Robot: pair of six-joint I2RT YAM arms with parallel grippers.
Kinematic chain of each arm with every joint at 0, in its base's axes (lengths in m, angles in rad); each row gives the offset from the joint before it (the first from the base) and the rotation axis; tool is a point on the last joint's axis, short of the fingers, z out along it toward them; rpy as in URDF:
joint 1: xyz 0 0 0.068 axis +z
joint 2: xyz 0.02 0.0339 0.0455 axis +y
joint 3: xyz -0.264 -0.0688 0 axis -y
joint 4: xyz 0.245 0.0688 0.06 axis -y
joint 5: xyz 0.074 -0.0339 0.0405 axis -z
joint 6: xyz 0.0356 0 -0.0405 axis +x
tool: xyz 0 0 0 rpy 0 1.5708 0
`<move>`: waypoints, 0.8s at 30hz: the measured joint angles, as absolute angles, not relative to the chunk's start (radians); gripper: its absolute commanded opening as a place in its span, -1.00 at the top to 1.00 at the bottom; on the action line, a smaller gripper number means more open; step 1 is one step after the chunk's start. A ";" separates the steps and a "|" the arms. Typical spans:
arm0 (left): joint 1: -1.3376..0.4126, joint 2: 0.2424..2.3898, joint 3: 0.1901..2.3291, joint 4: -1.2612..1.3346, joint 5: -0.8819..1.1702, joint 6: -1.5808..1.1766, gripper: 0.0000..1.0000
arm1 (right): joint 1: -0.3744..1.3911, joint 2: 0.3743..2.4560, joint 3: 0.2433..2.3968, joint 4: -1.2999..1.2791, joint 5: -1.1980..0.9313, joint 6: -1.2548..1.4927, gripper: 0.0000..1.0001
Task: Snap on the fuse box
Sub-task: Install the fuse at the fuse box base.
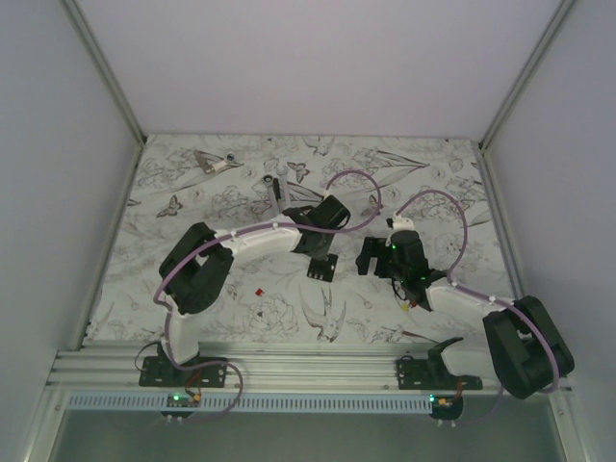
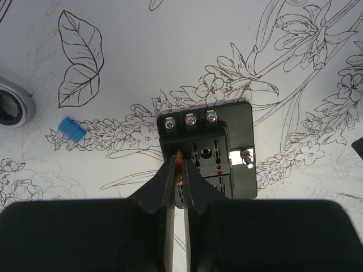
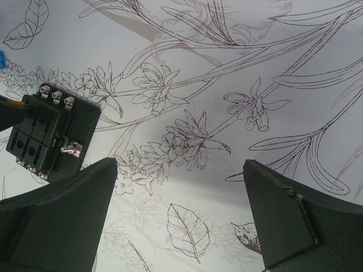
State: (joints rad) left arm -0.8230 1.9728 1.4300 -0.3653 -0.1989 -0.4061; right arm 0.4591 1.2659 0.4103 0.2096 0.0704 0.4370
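Black fingers (image 2: 153, 192) of the left claw (image 2: 180, 170) are seen nearest the lens, pressed almost together. A small orange fuse (image 2: 179, 159) is pinched between their tips. Fuse and tips are set against a slot on the near-left part of the fuse box (image 2: 238, 130). That box is laid flat on the flower-printed table cover (image 2: 170, 45), directly under and ahead of this claw. Three silver screws (image 2: 190, 120) are lined along the box's far edge.

A loose blue fuse (image 2: 73, 130) is noted on the cover to the claw's left, well apart from the box. Further left, a round silver-rimmed part (image 2: 11, 105) is cut by the frame edge.

The right claw (image 3: 180, 170) is spread wide, with nothing gripped. The box is seen ahead and to its left, untouched by it.

A red fuse (image 1: 258, 290) is noted apart from the left claw, nearer the arm bases.
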 measured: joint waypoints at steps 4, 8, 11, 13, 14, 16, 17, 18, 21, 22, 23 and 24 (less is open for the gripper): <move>-0.823 1.963 1.417 -0.363 -0.204 -0.406 1.00 | 0.459 1.268 0.410 0.212 0.068 0.437 -1.00; -0.823 1.945 1.394 -0.362 -0.210 -0.411 1.00 | 0.459 1.273 0.410 0.213 0.068 0.437 -0.99; -0.823 1.932 1.382 -0.361 -0.218 -0.422 1.00 | 0.459 1.275 0.410 0.213 0.068 0.437 -1.00; -0.823 1.924 1.373 -0.359 -0.223 -0.432 1.00 | 0.459 1.276 0.410 0.213 0.068 0.437 -1.00; -0.823 1.921 1.369 -0.357 -0.227 -0.436 1.00 | 0.459 1.277 0.410 0.213 0.068 0.437 -1.00; -0.823 1.919 1.365 -0.352 -0.231 -0.444 1.00 | 0.459 1.277 0.410 0.214 0.068 0.437 -1.00; -0.823 1.919 1.363 -0.347 -0.231 -0.448 1.00 | 0.459 1.277 0.410 0.214 0.068 0.437 -0.99; -0.823 1.919 1.363 -0.342 -0.231 -0.452 1.00 | 0.459 1.277 0.410 0.214 0.068 0.437 -0.99; -0.823 1.919 1.363 -0.332 -0.231 -0.460 1.00 | 0.459 1.277 0.410 0.214 0.068 0.437 -0.99; -0.823 1.919 1.363 -0.330 -0.231 -0.463 1.00 | 0.459 1.277 0.410 0.214 0.068 0.437 -1.00; -0.823 1.919 1.363 -0.329 -0.231 -0.465 1.00 | 0.459 1.277 0.410 0.214 0.067 0.437 -1.00; -0.823 1.919 1.363 -0.327 -0.232 -0.469 1.00 | 0.459 1.277 0.410 0.214 0.065 0.437 -1.00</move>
